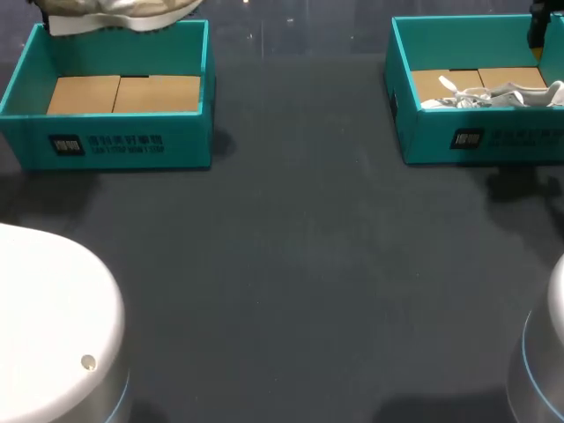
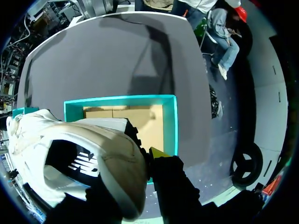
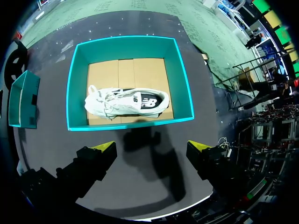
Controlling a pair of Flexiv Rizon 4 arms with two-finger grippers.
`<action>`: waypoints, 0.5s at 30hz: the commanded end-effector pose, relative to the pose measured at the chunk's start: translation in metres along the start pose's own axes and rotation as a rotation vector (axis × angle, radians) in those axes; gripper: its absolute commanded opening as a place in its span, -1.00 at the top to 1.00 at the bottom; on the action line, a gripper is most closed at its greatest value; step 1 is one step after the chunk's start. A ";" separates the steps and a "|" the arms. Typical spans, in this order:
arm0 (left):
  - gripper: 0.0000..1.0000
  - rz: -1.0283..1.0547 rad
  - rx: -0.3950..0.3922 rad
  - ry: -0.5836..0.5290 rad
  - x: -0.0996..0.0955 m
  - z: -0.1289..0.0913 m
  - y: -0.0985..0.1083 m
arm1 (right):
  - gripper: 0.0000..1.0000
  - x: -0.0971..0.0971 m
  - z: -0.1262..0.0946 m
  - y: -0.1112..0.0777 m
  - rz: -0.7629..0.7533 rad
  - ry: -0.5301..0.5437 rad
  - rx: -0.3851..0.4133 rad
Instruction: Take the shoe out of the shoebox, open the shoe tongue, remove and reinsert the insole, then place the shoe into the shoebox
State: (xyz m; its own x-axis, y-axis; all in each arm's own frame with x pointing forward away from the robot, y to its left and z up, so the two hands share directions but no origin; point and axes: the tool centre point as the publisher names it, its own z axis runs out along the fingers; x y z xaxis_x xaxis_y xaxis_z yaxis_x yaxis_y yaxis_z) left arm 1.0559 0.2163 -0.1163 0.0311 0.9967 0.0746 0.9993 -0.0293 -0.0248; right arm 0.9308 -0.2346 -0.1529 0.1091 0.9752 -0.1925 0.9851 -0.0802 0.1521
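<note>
My left gripper point(image 2: 142, 161) is shut on the heel of a white shoe point(image 2: 70, 154) and holds it above the empty left teal shoebox point(image 2: 170, 126). One yellow fingertip point(image 2: 159, 152) shows beside the heel; the other is hidden by the shoe. In the head view this shoe point(image 1: 119, 16) hangs at the far edge over the left shoebox point(image 1: 115, 141). A second white shoe point(image 3: 126, 102) stands upright inside the right shoebox point(image 3: 77, 88), also in the head view point(image 1: 493, 92). My right gripper point(image 3: 152, 147) hovers open high above the table, on the near side of that box.
Both boxes have brown cardboard floors. The right shoebox point(image 1: 480, 137) stands at the table's far right. The left box point(image 3: 23, 105) shows off to the side of the right gripper. Dark bare tabletop point(image 1: 291, 264) stretches between and in front of the boxes.
</note>
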 end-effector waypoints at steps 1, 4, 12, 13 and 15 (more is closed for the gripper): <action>1.00 0.003 -0.224 0.059 -0.026 0.001 -0.091 | -1.00 0.000 0.000 0.000 0.000 0.001 0.001; 1.00 0.006 -0.229 0.065 -0.044 0.005 -0.113 | -1.00 0.000 0.000 0.000 0.000 0.001 0.001; 1.00 0.016 -0.226 0.065 -0.094 0.010 -0.165 | -1.00 0.000 0.000 0.000 0.000 0.001 0.001; 1.00 0.019 -0.225 0.065 -0.100 0.010 -0.171 | -1.00 0.000 0.000 0.000 0.000 0.001 0.001; 1.00 0.036 -0.215 0.058 -0.111 0.012 -0.183 | -1.00 0.000 0.000 0.000 0.000 0.001 0.001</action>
State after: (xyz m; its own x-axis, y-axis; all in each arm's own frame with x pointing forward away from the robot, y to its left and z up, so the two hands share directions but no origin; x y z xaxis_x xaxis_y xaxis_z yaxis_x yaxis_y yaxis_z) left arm 0.9144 0.1197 -0.1348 0.0591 0.9910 0.1201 0.9929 -0.0459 -0.1100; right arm 0.9308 -0.2346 -0.1529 0.1092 0.9752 -0.1925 0.9851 -0.0802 0.1522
